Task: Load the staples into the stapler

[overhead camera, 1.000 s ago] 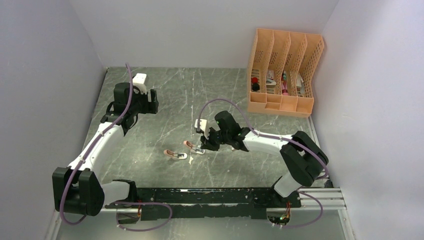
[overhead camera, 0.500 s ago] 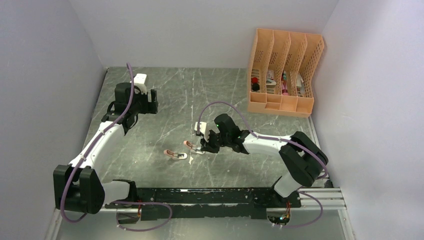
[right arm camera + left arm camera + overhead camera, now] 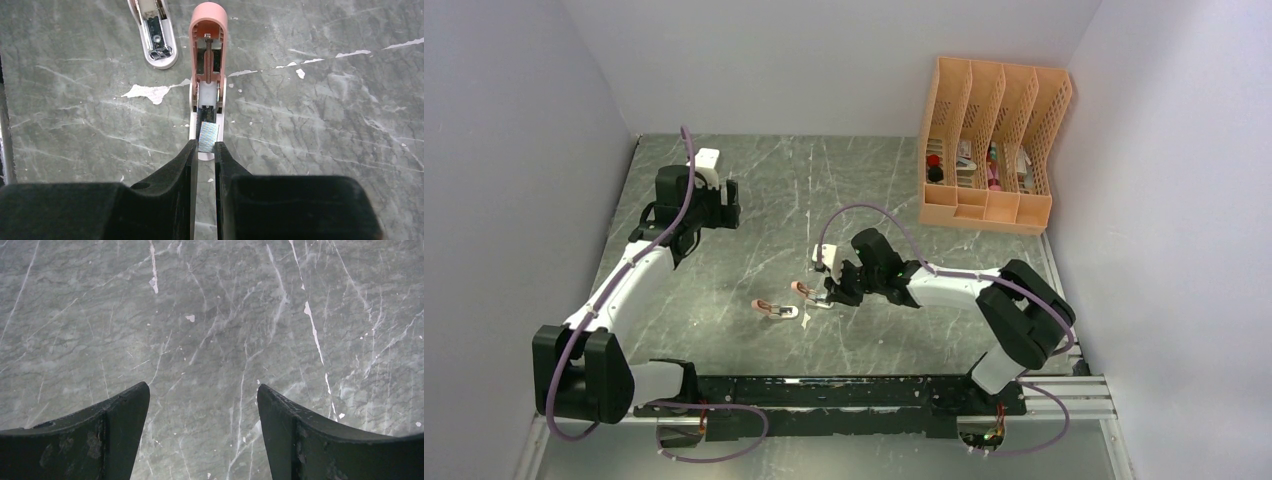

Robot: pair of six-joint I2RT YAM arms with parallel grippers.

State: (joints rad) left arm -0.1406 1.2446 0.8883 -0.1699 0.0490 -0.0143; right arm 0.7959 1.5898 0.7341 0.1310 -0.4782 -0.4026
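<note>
Right gripper (image 3: 206, 148) is pinching the staples (image 3: 208, 137), a small silvery strip, right over the flipped-open pink stapler (image 3: 208, 30) around the table's (image 3: 200, 315) middle. Left gripper (image 3: 202, 390) hangs spread wide, holding nothing, toward the far left corner.

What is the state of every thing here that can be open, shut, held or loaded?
Stapler: opened flat, channel exposed.
Second stapler: also open, untouched.
Staple strip: held over the near end of the stapler's channel.
Right gripper: jaws shut on the staple strip.
Left gripper: jaws open, holding nothing.
File rack: upright, small items inside.
</note>
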